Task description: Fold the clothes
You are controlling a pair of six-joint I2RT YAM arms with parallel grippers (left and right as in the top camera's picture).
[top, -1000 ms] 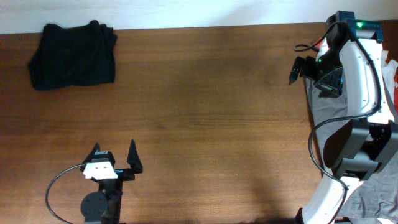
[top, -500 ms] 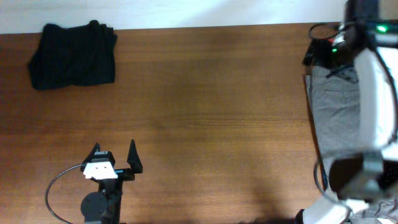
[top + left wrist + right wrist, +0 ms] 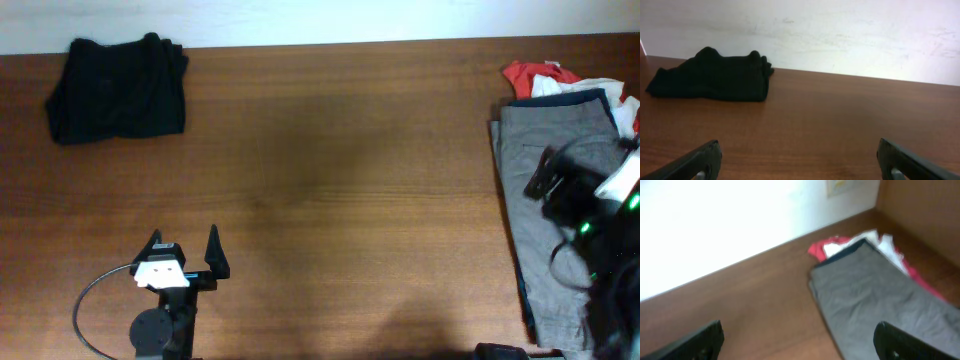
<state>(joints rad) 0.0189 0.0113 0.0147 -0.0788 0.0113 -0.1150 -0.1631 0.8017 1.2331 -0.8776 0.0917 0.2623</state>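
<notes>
A folded black garment (image 3: 118, 88) lies at the table's far left corner; it also shows in the left wrist view (image 3: 712, 75). A pile of clothes lies at the right edge, with a grey garment (image 3: 545, 190) on top of red and white ones (image 3: 530, 76). The grey garment fills the right of the right wrist view (image 3: 875, 290). My left gripper (image 3: 185, 256) is open and empty near the front left edge (image 3: 800, 165). My right gripper (image 3: 560, 190) is open and empty above the grey garment (image 3: 800, 340), blurred by motion.
A white wall (image 3: 840, 30) runs along the table's far edge. A black cable (image 3: 85, 305) loops beside the left arm's base. Bare brown tabletop (image 3: 340, 190) spans the space between the black garment and the pile.
The right arm has swung from the far right corner toward the front, uncovering the red and white clothes. It now hovers over the middle of the grey garment. The left arm has not moved.
</notes>
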